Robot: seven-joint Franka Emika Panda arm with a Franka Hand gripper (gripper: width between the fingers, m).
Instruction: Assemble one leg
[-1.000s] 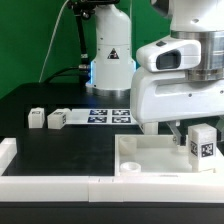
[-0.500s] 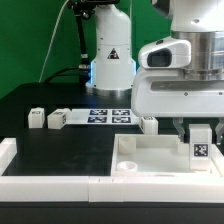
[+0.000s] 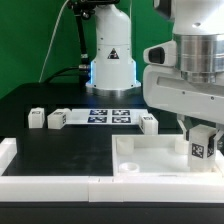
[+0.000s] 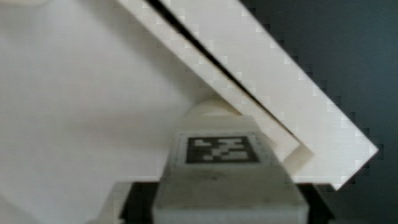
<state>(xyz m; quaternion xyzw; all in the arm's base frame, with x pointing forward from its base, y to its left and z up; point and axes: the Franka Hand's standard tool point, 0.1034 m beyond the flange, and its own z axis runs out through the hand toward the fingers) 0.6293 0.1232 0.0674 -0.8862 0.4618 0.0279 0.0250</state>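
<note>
My gripper [image 3: 203, 128] is shut on a leg [image 3: 203, 143], a small white block with a black-and-white marker on its face. It holds the leg upright over the right side of the large white tray-like part [image 3: 150, 155], close to its right rim. In the wrist view the leg [image 4: 226, 150] sits between my fingers, its end near the tray's raised edge [image 4: 240, 75]. Three more legs lie on the black table: two at the exterior view's left [image 3: 36, 118] [image 3: 57, 119] and one behind the tray [image 3: 149, 123].
The marker board [image 3: 105, 114] lies at the back of the table before the robot's base [image 3: 112, 60]. A low white wall [image 3: 45, 184] runs along the table's front and left edges. A round socket [image 3: 130, 167] shows at the tray's near left corner.
My gripper with the leg has moved a little toward the exterior view's right over the tray. The other legs have not moved.
</note>
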